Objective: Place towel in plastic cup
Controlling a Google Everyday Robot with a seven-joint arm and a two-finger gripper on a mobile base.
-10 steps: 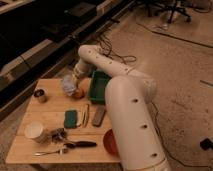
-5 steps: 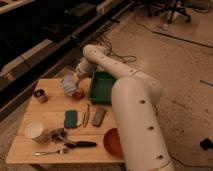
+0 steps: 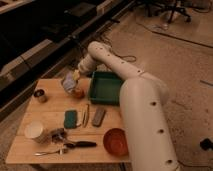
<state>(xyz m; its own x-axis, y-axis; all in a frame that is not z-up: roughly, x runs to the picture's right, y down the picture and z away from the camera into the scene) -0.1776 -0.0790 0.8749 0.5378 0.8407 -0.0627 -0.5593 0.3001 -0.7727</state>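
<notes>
A pale crumpled towel [image 3: 68, 82] hangs at the far middle of the wooden table [image 3: 50, 115], right over a small orange-red apple [image 3: 77, 92]. My gripper [image 3: 76, 76] is at the end of the white arm [image 3: 115, 62] directly above the apple, touching the towel's top right. The towel hides part of the apple's left side. The towel is not inside the white cup.
A green bin [image 3: 106, 87] stands right of the apple. A small dark can [image 3: 39, 95] is at the far left. A green sponge [image 3: 70, 119], a grey bar [image 3: 99, 115], a white cup [image 3: 35, 131], a red bowl [image 3: 116, 141] and utensils [image 3: 67, 145] lie nearer.
The arm has shifted slightly; the towel stays at the apple under the gripper.
</notes>
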